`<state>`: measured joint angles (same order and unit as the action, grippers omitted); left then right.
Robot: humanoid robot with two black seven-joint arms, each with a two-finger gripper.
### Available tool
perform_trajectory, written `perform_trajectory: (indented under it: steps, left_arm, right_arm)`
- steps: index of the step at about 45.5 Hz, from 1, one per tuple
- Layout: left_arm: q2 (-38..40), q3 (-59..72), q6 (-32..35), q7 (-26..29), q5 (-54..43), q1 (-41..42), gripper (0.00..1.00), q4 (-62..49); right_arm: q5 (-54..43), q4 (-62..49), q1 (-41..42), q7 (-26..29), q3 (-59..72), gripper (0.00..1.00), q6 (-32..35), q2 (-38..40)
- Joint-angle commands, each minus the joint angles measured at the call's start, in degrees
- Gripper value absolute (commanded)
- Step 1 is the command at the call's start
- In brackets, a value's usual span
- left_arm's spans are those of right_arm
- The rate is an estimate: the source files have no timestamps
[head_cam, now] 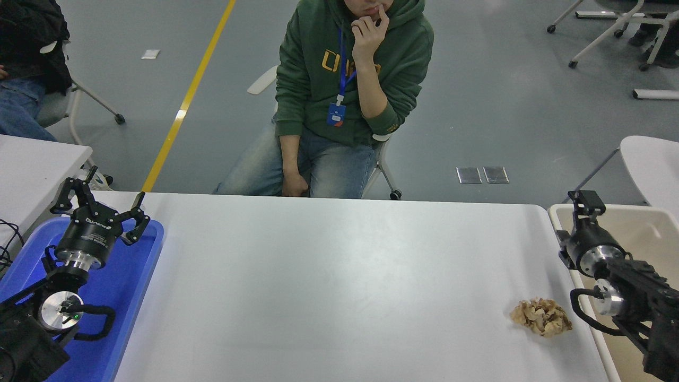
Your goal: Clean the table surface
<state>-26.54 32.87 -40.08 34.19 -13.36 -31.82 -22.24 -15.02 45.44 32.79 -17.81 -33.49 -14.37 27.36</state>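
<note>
The white table surface (329, 276) fills the middle of the head view. A crumpled brown paper wad (541, 317) lies on it near the front right corner. My right gripper (585, 203) comes in from the right edge. It hangs over the table's right edge and the bin's left rim, behind and to the right of the wad, apart from it. I see it edge-on, so its state does not show. My left gripper (101, 208) is parked open and empty over the blue tray at the lower left.
A beige bin (636, 233) stands against the table's right end. A blue tray (119, 286) sits on the table's left end. A person in a green hoodie (350, 79) sits at the far side. Smaller white tables show at the left (32, 164) and right (652, 164) edges.
</note>
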Motion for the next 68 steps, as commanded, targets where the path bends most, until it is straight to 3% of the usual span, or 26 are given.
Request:
perform_trajectory:
  steps: [1,10,28,43,68]
  left_arm:
    - [0.0,0.0,0.0,0.0,0.0,0.0,1.00,0.0]
    - [0.0,0.0,0.0,0.0,0.0,0.0,1.00,0.0]
    - [0.0,0.0,0.0,0.0,0.0,0.0,1.00,0.0]
    - [0.0,0.0,0.0,0.0,0.0,0.0,1.00,0.0]
    - [0.0,0.0,0.0,0.0,0.0,0.0,1.00,0.0]
  right_arm:
    - [-3.8,8.9,-2.9,-1.6,-4.9,1.00,0.1,-3.6]
    - [-15.5,8.5,-5.3,-8.3,-5.7,1.00,0.1,-11.0]
    - [-15.9,6.6,-7.5,-9.6,-15.4,1.00,0.1,-22.5]
    - [-15.0,6.2,-7.6,-9.8,-16.7,1.00,0.0,-25.4]
    - [-15.7,6.2,-7.7,-9.8,-12.0,1.00,0.0,-23.8]
